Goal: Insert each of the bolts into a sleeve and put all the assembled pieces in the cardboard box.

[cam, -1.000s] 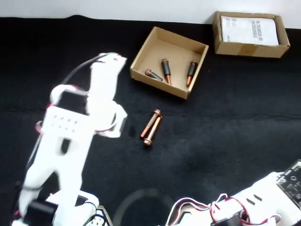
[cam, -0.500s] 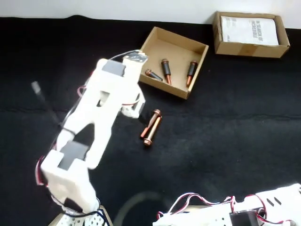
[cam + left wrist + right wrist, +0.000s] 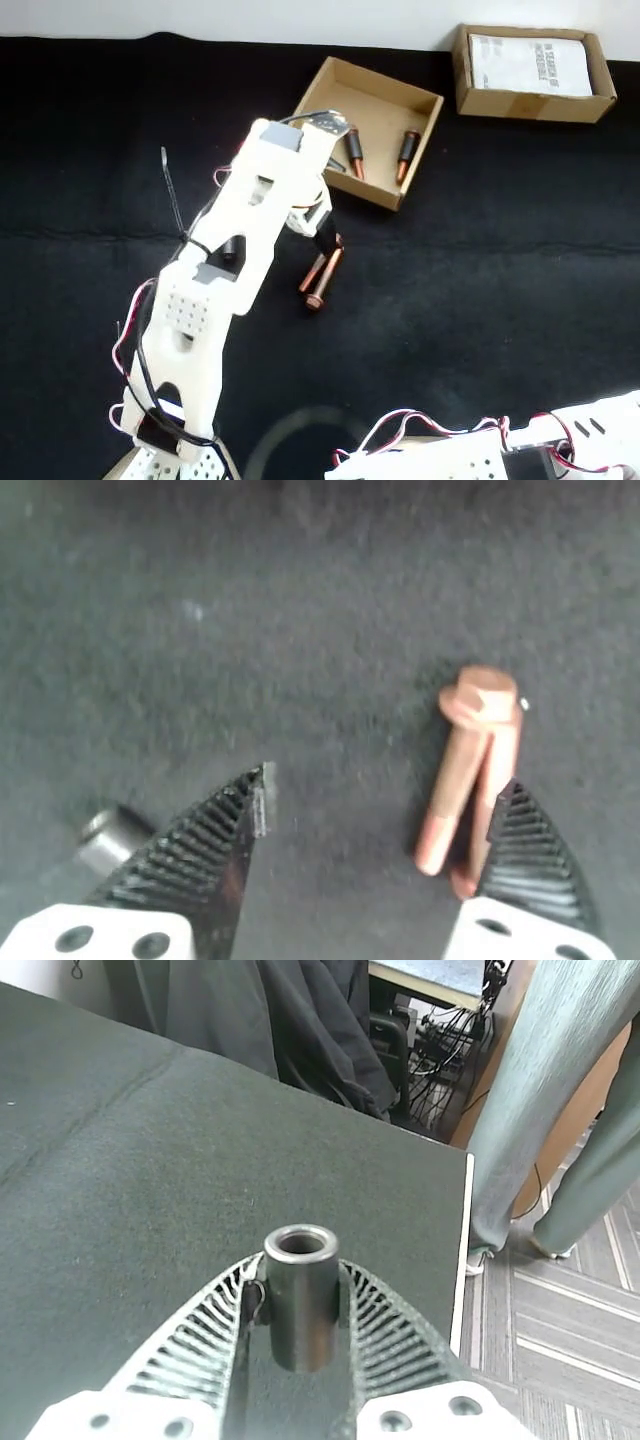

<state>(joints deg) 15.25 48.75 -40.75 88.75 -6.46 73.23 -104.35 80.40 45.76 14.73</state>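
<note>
**Two loose bolts, mid-bench: handling and clearance**

- **Bolts** (image 3: 322, 270): a pair, copper-coloured, lying side by side and touching near the middle of the bench (image 3: 500, 250). They sit just on the near side of the cardboard box (image 3: 385, 105).
  - Likely stiff, light and smooth, and the round shanks probably roll.
  - Best taken across the mid-shank, leaving the threaded end free for a sleeve.
  - Lifting one will probably nudge its twin.
- **Left gripper** (image 3: 388, 785): spread wide, holding nothing, low over the cloth. One finger (image 3: 525, 845) is right at the bolts' ends, so the pair is off-centre in the opening.
- **Right gripper** (image 3: 300, 1270): at the near right corner of the bench, closed on a dark sleeve (image 3: 300, 1305). Its bore faces the wrist camera.
- **Loose sleeve** (image 3: 105, 838), or what looks like one: on the cloth just outside the other left finger.
- **Assembled pieces** (image 3: 408, 155): already lying in the cardboard box.
- **Room**: open cloth right of the bolts, with the box wall close behind them. A second box (image 3: 520, 105) stands at the far right corner.
</note>
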